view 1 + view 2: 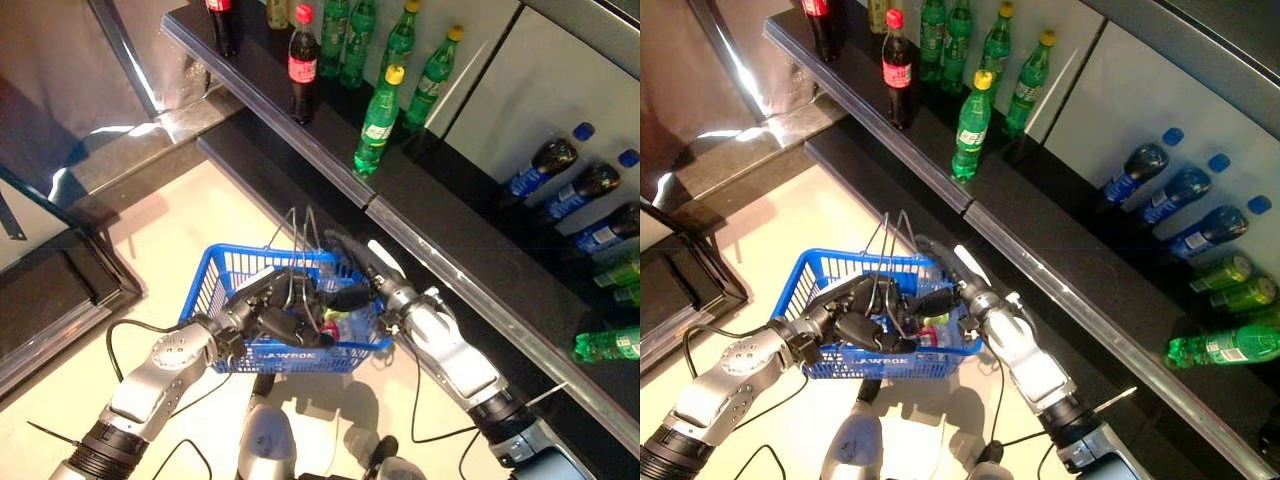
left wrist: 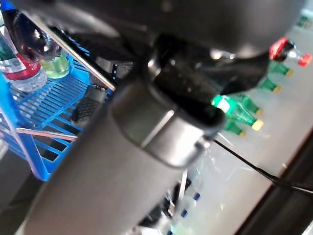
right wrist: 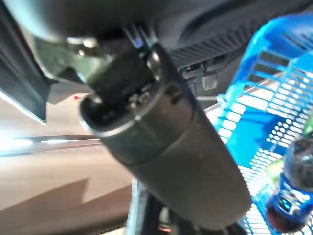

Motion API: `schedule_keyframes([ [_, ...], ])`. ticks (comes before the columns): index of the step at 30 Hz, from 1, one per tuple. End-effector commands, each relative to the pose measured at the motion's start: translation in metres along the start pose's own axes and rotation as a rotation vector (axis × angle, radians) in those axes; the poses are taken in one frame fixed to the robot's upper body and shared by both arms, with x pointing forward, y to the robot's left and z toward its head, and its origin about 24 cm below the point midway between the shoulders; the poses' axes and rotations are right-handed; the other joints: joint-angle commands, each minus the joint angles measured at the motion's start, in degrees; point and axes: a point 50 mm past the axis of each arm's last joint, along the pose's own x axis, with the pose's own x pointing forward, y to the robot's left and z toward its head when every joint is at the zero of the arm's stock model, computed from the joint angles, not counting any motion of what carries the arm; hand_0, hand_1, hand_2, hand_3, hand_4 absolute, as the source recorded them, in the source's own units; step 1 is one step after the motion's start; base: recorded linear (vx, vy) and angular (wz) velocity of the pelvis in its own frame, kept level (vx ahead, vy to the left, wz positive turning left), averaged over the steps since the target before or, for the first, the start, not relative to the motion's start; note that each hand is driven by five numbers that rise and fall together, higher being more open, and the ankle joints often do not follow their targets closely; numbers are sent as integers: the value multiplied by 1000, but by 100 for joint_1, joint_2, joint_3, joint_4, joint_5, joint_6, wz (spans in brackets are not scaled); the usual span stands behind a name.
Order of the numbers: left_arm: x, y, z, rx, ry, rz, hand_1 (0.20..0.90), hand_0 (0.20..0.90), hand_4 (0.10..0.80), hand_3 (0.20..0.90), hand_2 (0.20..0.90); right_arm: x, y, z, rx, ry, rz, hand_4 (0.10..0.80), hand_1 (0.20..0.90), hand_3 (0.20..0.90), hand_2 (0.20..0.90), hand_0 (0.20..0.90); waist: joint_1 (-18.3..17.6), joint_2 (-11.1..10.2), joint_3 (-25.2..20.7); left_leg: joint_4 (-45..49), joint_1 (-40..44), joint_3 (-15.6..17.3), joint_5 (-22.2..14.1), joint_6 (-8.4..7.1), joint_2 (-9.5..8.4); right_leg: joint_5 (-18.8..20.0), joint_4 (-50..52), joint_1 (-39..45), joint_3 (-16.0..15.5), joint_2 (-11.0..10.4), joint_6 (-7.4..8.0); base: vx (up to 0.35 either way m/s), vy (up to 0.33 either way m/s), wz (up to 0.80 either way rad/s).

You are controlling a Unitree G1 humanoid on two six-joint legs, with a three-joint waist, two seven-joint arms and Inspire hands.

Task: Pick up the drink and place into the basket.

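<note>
Left hand [image 1: 285, 322] is clenched round the thin wire handles [image 1: 300, 245] of the blue plastic mesh basket [image 1: 225, 268], holding it off the cream floor [image 1: 180, 225]. Right hand [image 1: 350, 262] sits over the basket's far rim, reaching inside; I can't tell from any view whether its fingers are closed on anything. Drinks already in the basket: the left wrist view shows a red-labelled clear bottle [image 2: 22, 78] next to a pale green one [image 2: 55, 66], and the right wrist view shows a dark bottle with a blue label [image 3: 293, 193] lying on the mesh. Judgement on handling: full PET bottles, moderately heavy, stiff when capped, smooth and a bit slippery, so not fragile but they'll roll. Best hold is mid-body on the label band, thumb opposite fingers; the neck is too narrow. More stock on the dark shelf [image 1: 470, 250]: green bottles with yellow caps [image 1: 377, 122], a dark cola bottle with red cap [image 1: 303, 62], dark bottles with blue caps [image 1: 585, 182]. Label and basket print too small to read reliably.
</note>
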Motion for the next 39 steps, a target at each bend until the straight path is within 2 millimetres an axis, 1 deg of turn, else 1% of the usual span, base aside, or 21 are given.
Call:
schedule_keyframes([
  [1, -11, -27, 125, 58, -928, -113, 300, 300, 100, 200, 300, -10, 6, -3, 9, -48, 30, 800, 900, 900, 900, 900, -51, 361, -2174, -285, 569, 524, -392, 276, 275, 384, 8, -258, 132, -128, -186, 0, 0, 0],
  [5, -12, -24, 125, 62, -925, -77, 300, 300, 100, 200, 300, -11, -1, 4, 8, -76, 12, 800, 900, 900, 900, 900, -64, 360, -2170, -285, 567, 524, -388, 275, 274, 387, 3, -257, 143, -127, -188, 0, 0, 0],
  [6, -14, -22, 124, 66, -921, -55, 300, 300, 100, 200, 300, -12, -5, 6, 5, -90, -1, 800, 900, 900, 900, 900, -69, 360, -2169, -285, 563, 518, -389, 275, 270, 387, -3, -258, 153, -123, -191, 0, 0, 0],
  [11, -14, -15, 117, 72, -894, 18, 300, 300, 100, 200, 300, -18, -10, 14, 15, -145, -34, 800, 900, 900, 900, 900, -115, 375, -2182, -285, 554, 535, -396, 270, 265, 388, -6, -289, 191, -124, -181, -1, 3, -3],
  [16, -16, -8, 109, 68, -872, 97, 300, 300, 100, 200, 300, -24, -14, 16, 26, -177, -65, 800, 900, 900, 900, 900, -165, 390, -2177, -285, 566, 563, -409, 277, 261, 387, -11, -301, 233, -130, -174, -1, 0, -7],
  [18, -18, -1, 102, 53, -856, 170, 300, 300, 100, 200, 300, -28, -15, 14, 34, -188, -95, 800, 900, 900, 900, 900, -204, 401, -2175, -285, 575, 590, -415, 277, 264, 395, -25, -313, 271, -132, -166, 1, -4, -6],
  [21, -24, 12, 84, 10, -810, 323, 300, 300, 100, 200, 300, -38, -20, 9, 44, -211, -217, 800, 900, 900, 900, 900, -296, 426, -2178, -285, 593, 653, -439, 276, 283, 432, -59, -357, 352, -138, -160, 2, -21, -7],
  [24, -33, 22, 64, -18, -771, 480, 300, 300, 100, 200, 300, -47, -25, 0, 58, -203, -304, 800, 900, 900, 900, 900, -459, 447, -2168, -285, 630, 761, -447, 269, 332, 429, -89, -430, 480, -107, -154, -17, -19, -18],
  [26, -45, 31, 47, -29, -734, 604, 300, 300, 100, 200, 300, -59, -32, -10, 54, -187, -362, 800, 900, 900, 900, 900, -622, 464, -2155, -285, 646, 840, -454, 254, 376, 430, -116, -503, 591, -81, -147, -39, -4, -18],
  [28, -50, 37, 38, -36, -701, 689, 300, 300, 100, 200, 300, -68, -39, -18, 46, -164, -414, 800, 900, 900, 900, 900, -742, 467, -2127, -285, 661, 874, -455, 243, 395, 432, -127, -524, 660, -63, -140, -22, -15, -33],
  [31, -56, 46, 26, -38, -654, 791, 300, 300, 100, 200, 300, -81, -49, -30, 20, -124, -489, 800, 900, 900, 900, 900, -884, 462, -2106, -285, 667, 880, -460, 225, 402, 452, -155, -546, 736, -50, -127, -12, -27, -18],
  [35, -59, 53, 14, -48, -589, 897, 300, 300, 100, 200, 300, -91, -53, -43, 19, -86, -558, 800, 900, 900, 900, 900, -1061, 476, -2114, -285, 671, 913, -469, 223, 399, 441, -162, -594, 879, -13, -119, -21, -12, -17],
  [39, -60, 55, 6, -54, -558, 949, 300, 300, 100, 200, 300, -96, -54, -48, 20, -71, -584, 800, 900, 900, 900, 900, -1146, 481, -2119, -285, 678, 956, -475, 223, 402, 440, -162, -626, 949, 5, -129, -15, -2, -12],
])
